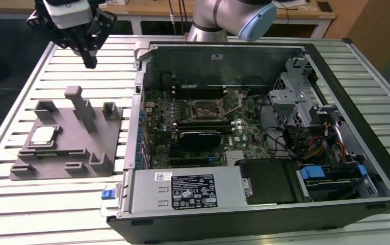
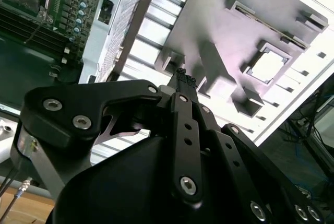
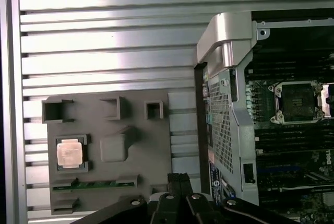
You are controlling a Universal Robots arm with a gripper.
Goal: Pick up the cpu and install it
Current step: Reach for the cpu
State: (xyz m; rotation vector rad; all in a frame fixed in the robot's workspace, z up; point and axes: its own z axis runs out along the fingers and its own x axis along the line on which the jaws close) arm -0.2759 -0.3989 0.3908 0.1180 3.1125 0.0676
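The gripper point(image 1: 90, 60) is seen at the upper left of the exterior view, its jaws pressed together with nothing held. The cpu point(image 1: 43, 135) is seated in a recess of the grey block point(image 1: 72, 153) at the frame's left, beside the open computer case point(image 1: 263, 227)

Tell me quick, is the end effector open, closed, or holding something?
End effector: closed, holding nothing; the cpu sits in the grey block.

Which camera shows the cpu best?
The first wrist view: the cpu faces the camera squarely in a recess of the grey block. The exterior view shows it at a slant; the second wrist view, tilted and washed pale.
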